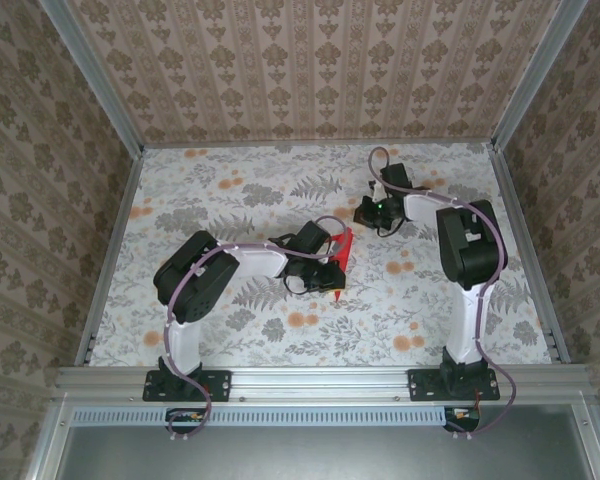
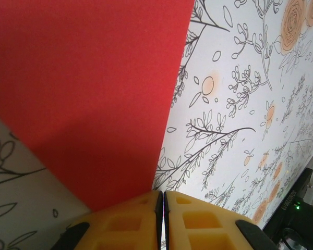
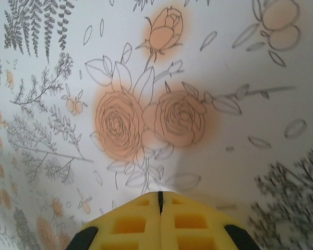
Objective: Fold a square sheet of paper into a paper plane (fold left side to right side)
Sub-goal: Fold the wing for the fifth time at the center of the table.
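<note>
Red paper (image 1: pixel 343 245), looking narrow and pointy, is pinched in the left claw (image 2: pixel 162 202) mid-bench (image 1: pixel 230 200). Right claw (image 3: pixel 160 200) is clenched on nothing, over the flowery cloth.

I'm counting two arms bolted along the near edge, a left arm (image 1: pixel 195 275) and a right arm (image 1: pixel 467 245). Each is carrying one end effector, so two in all: the left end effector (image 2: pixel 163 200) and the right end effector (image 3: pixel 160 200). Each of those is showing two yellow fingers (image 2: pixel 125 224), making four. One purplish cable (image 1: pixel 378 150) is looping along each arm, two altogether. One piece of red paper (image 2: pixel 94 94) is showing. One counter (image 1: pixel 230 190) is lying under one flowered cloth (image 3: pixel 250 130), and three patterned walls (image 1: pixel 310 70) are closing it in. One green light (image 2: pixel 296 207) is glowing.
</note>
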Tool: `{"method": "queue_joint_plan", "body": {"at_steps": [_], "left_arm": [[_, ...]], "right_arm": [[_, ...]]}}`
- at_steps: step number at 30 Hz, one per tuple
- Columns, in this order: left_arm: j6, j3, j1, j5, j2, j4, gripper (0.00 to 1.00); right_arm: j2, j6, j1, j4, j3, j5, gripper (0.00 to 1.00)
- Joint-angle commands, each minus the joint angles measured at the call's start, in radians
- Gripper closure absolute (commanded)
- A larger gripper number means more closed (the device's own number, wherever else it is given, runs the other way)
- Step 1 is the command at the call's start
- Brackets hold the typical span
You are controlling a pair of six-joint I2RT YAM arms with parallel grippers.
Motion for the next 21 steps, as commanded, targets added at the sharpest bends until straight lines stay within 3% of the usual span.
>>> {"method": "queue_joint_plan", "body": {"at_steps": [1, 9, 21], "left_arm": [[0.014, -0.012, -0.016, -0.025, 0.038, -0.084, 0.87], [0.015, -0.011, -0.016, -0.028, 0.037, -0.089, 0.87], [0.018, -0.006, -0.016, -0.027, 0.038, -0.085, 0.87]], "right_arm": [[-0.151, 0.0, 0.005, 0.013, -0.098, -0.047, 1.0], [-0.334, 0.105, 0.05, 0.107, -0.357, -0.137, 1.0], [-0.243, 0.17, 0.151, 0.172, -0.364, -0.155, 1.0]]}}
